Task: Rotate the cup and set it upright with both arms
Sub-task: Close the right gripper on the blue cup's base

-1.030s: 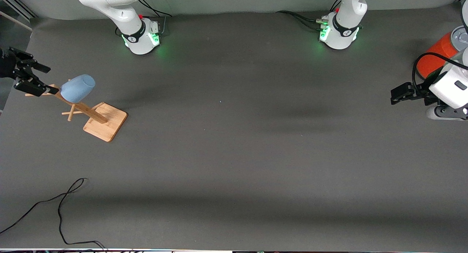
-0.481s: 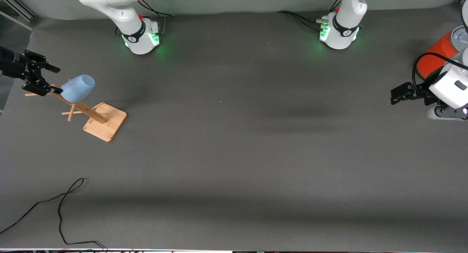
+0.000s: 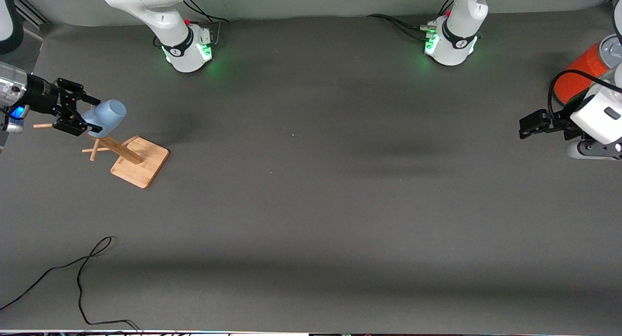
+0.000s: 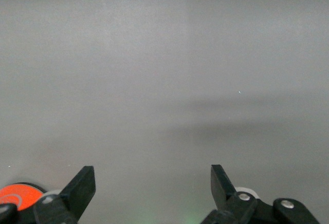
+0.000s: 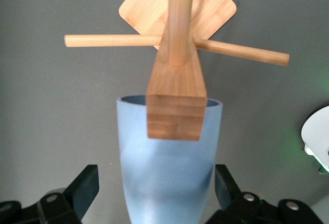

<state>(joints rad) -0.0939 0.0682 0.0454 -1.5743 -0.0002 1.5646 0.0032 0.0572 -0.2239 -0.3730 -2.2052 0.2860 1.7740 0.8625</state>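
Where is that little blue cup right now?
The cup hangs upside down on a peg of the wooden rack at the right arm's end of the table, between the right gripper's open fingers.

One blue cup (image 3: pixel 104 117), one wooden rack (image 3: pixel 129 156), one orange can (image 3: pixel 580 74), one black cable (image 3: pixel 73 277), two arms.

Right gripper (image 3: pixel 77 116), fingers spread, reaches in at the right arm's end of the table; left gripper (image 3: pixel 527 125), likewise spread, waits at the left arm's end.
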